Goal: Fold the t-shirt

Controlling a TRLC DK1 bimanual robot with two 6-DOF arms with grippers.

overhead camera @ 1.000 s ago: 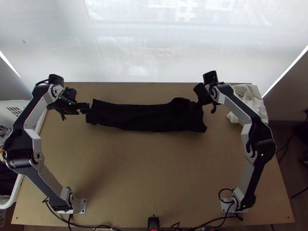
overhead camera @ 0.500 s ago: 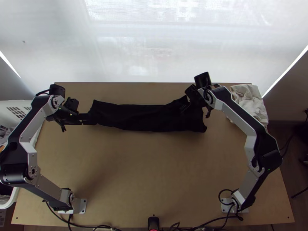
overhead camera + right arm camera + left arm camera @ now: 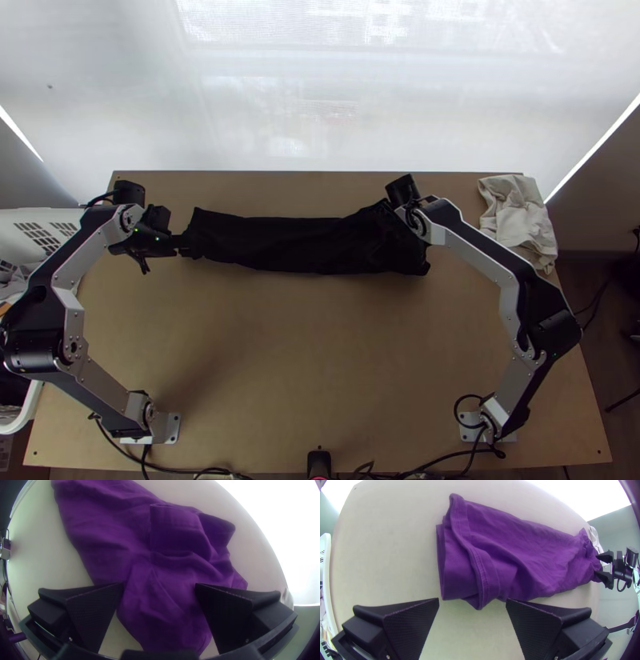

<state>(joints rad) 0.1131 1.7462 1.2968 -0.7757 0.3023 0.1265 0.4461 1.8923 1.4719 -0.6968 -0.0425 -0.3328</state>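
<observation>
Just now, swung inward over the rumpled end of the dark t-shirt (image 3: 304, 244) with the right gripper (image 3: 159, 584); shifted toward the near side of the table (image 3: 320, 360), alongside the opposite end, with the left gripper (image 3: 472, 602). Released on both tools, with fingers wide apart and no cloth pinched. Below and between the right fingers, loose layers, with a squared flap (image 3: 175, 530) just ahead; just ahead of the left fingers, stacked layers, with one corner (image 3: 480, 598) near the gap. Between the two grippers, a long folded strip, hardly altered in outline. Probably lining up for a grip at both ends, rather than folding yet.
</observation>
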